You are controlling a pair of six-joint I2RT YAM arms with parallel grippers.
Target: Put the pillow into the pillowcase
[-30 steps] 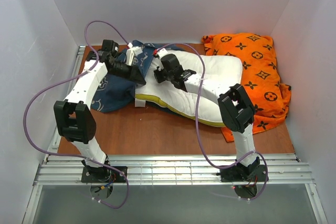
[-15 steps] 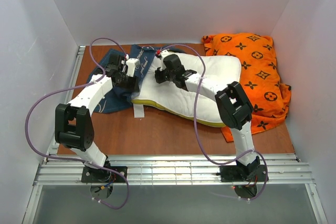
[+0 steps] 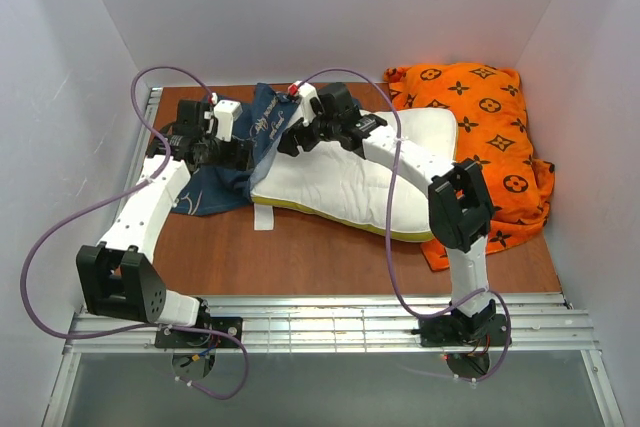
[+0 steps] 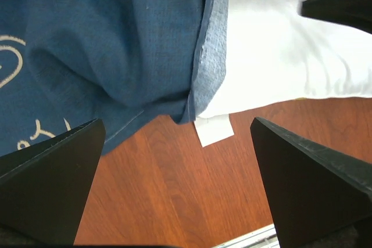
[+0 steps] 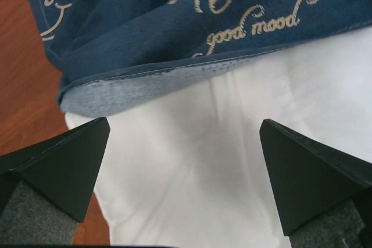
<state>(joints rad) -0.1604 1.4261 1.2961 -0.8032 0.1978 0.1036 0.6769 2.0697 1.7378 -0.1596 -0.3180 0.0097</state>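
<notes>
My left arm has just swung out, away from the pillow, and its elbow has dropped back toward the near side. My right wrist has pushed on toward the pillow's far left corner, and the pillowcase now lies further up over that end than half a second ago.

Starting off the pillow's left end, my left gripper hangs over the spot where the pillowcase hem meets the pillow. The fingers are spread wide with nothing between them. Under them the navy cloth is bunched to the left of the pillow. Its lighter inner hem is folded over the pillow's white edge, and the small white tag pokes out onto the wooden table.

Over the pillow's left end, my right gripper is also spread and holds nothing. It looks down on white pillow, with the hem and the cursive writing just beyond it.

Most of the pillow is uncovered, with only its left end under the cloth. At the pillow's right end, touching it, sits the orange cushion.
</notes>
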